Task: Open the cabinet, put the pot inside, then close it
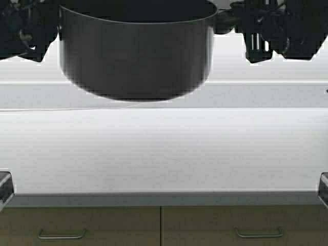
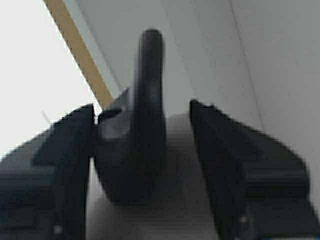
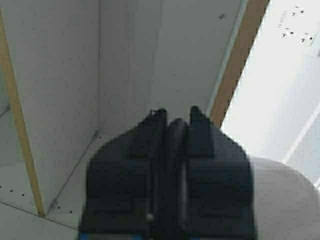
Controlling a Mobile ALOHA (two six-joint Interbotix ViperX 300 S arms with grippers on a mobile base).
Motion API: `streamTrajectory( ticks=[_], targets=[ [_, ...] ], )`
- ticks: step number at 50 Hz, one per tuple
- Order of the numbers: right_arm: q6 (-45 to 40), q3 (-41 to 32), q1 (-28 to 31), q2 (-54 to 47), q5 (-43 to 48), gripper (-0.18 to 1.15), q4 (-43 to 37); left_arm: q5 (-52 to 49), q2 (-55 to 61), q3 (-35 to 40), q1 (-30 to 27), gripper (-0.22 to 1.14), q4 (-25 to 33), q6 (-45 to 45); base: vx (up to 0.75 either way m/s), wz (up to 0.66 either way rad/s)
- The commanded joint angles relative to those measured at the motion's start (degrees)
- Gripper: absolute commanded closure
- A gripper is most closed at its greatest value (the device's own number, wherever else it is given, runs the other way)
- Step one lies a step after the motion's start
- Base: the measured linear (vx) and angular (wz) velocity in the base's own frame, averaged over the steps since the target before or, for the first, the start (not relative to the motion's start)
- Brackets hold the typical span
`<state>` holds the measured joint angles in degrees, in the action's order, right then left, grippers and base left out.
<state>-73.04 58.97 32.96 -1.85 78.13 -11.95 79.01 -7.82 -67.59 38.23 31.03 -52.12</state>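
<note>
The dark metal pot (image 1: 136,56) hangs high above the counter, at the top of the high view, between my two grippers. My left gripper (image 1: 51,25) sits at its left side. In the left wrist view the left gripper (image 2: 142,105) is open, with the dark loop handle (image 2: 145,130) between its fingers and touching only one finger. My right gripper (image 1: 238,20) is at the pot's right handle. In the right wrist view the right gripper (image 3: 176,112) is shut on that handle (image 3: 176,135). The cabinet's white inside panels (image 3: 60,100) and beige edge (image 3: 240,60) show just beyond.
A white countertop (image 1: 164,154) spreads below the pot. Under its front edge are beige base units with horizontal drawer handles (image 1: 61,236). Dark objects stick in at the counter's left edge (image 1: 4,187) and right edge (image 1: 324,187).
</note>
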Motion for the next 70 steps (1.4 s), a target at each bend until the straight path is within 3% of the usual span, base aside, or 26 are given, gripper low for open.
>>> streamTrajectory(
  ticks=[1,13,41,70],
  targets=[
    [0.35,-4.31,5.80,5.45,-2.11,0.89,0.62,-4.31,-4.31,4.04,5.80,0.89,-1.41,4.92,0.00,0.00],
    [4.57,-8.96,5.10,9.14,-9.05,0.89,0.00,-11.87,-8.35,8.88,5.80,0.89,-1.41,11.78,0.01,0.00],
    [8.09,-18.72,3.16,14.06,-20.48,0.89,0.18,-21.62,-8.70,19.95,5.80,0.89,-0.97,17.05,0.02,0.00],
    [8.26,-33.05,-2.02,10.11,-35.86,0.89,0.09,-35.60,-4.75,31.90,1.49,0.89,-1.32,17.58,0.05,0.02]
  ],
)
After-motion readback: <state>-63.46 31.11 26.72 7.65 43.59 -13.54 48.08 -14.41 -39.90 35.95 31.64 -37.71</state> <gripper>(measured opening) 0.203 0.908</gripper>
